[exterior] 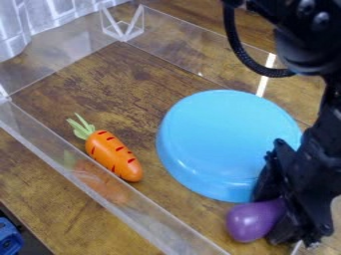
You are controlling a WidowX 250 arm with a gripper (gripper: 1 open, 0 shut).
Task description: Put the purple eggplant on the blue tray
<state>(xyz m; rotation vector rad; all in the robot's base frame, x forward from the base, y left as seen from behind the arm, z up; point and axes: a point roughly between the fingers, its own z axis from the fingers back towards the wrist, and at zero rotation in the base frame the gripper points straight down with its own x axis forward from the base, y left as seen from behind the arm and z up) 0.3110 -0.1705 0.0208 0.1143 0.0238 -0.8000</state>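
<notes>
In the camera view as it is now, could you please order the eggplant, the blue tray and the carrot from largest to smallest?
1. Blue tray
2. Carrot
3. Eggplant, partly hidden by the gripper, so its rank below the carrot is unsure

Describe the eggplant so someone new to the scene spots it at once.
Find the big round light-blue tray right of center, then look just below its lower edge, beside the dark gripper at lower right. The eggplant is the glossy, rounded purple thing there. Unlike the orange carrot at left, it has no green top showing.
</notes>
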